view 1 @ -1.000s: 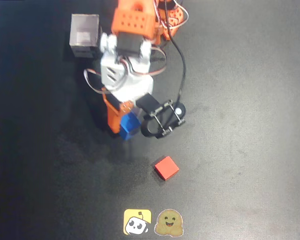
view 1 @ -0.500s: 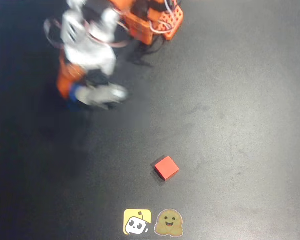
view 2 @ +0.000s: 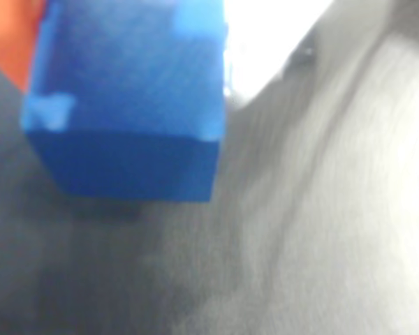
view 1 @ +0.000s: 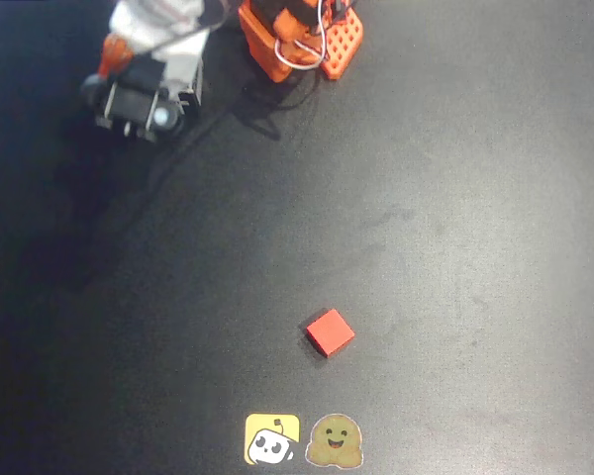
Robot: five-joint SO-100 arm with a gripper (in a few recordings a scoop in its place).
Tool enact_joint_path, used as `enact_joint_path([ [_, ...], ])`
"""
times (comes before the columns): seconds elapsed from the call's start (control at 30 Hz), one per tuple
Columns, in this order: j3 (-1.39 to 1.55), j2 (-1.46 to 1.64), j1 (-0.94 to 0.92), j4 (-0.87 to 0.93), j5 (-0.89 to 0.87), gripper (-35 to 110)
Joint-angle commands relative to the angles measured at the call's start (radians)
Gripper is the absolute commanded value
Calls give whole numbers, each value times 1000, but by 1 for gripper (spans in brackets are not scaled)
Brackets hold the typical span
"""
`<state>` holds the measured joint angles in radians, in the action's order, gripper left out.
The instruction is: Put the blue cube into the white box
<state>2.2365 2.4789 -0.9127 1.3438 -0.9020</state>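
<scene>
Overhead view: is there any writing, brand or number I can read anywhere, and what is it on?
No readable text.
Yellow sticker on the black table: a cartoon face, no words.
Brown sticker: a smiling blob, no words.
Red cube: plain.
Blue cube in the wrist view: plain, blurred.

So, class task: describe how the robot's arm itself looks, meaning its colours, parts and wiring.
The arm mixes white and orange plastic parts with black blocks. Its orange base has a grid of small holes, and thin white and dark cables loop around it. A black camera unit sits near the gripper.
</scene>
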Motion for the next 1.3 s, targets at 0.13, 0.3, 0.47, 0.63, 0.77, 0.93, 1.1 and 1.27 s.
enact_joint_path([
  [0.13, 9, 141, -109, 94, -63, 0],
  [0.3, 14, 201, -184, 117, -95, 0],
  [0.47, 61, 325, -250, 138, -126, 0],
  [0.63, 124, 405, -281, 149, -135, 0],
  [0.77, 160, 419, -282, 152, -158, 0],
  [0.93, 201, 433, -284, 166, -202, 0],
  [1.1, 247, 483, -284, 199, -215, 0],
  [1.27, 278, 469, -314, 183, -216, 0],
])
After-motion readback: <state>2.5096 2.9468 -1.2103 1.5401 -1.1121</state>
